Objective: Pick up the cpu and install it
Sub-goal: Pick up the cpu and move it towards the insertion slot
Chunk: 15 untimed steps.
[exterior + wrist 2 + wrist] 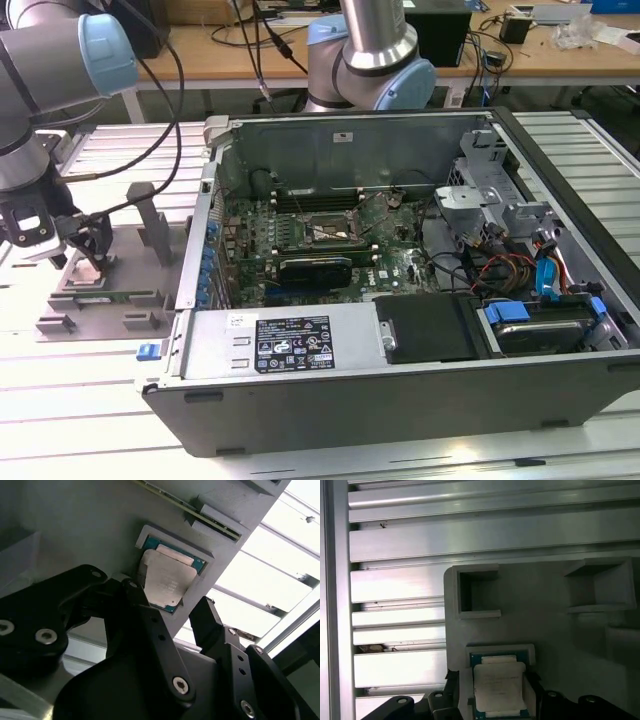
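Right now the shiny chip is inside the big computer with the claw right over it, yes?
No: the cpu sits in the grey tray, outside the computer case, as the second wrist view shows. The gripper is right over it.

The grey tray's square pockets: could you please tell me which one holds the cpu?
The pocket flanked by the fingers holds the cpu; the two other pockets beyond it are empty.
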Motion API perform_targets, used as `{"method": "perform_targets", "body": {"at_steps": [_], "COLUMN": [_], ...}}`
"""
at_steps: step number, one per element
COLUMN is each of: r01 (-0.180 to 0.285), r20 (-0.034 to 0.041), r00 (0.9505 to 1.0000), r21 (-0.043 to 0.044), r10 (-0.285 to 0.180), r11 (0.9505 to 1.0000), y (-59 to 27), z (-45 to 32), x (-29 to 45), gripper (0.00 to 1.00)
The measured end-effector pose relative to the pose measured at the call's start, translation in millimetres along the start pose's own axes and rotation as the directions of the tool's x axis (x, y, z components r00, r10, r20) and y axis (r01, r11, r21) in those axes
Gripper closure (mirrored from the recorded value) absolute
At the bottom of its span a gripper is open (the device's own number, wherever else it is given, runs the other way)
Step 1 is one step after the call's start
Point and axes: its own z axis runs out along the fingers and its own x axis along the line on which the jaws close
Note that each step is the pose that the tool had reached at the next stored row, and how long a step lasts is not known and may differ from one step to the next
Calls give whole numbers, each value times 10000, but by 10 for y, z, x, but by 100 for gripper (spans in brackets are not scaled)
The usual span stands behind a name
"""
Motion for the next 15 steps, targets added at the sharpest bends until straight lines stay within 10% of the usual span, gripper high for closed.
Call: {"method": "perform_targets", "body": {"at_steps": [3, 4, 5, 7, 15], "r01": [0, -3, 0, 8, 6], "r20": [60, 227, 537, 827, 771], "r00": [10000, 9997, 9986, 9966, 9970], "r21": [108, 339, 411, 397, 402], "r10": [0, -5, -22, -40, -37], "r11": [9999, 9994, 9992, 9992, 9992], "y": [0, 1, 5, 5, 7], "z": [4, 6, 8, 8, -5], "x": [-1, 0, 0, -1, 0], "gripper": [38, 38, 38, 38, 38]}}
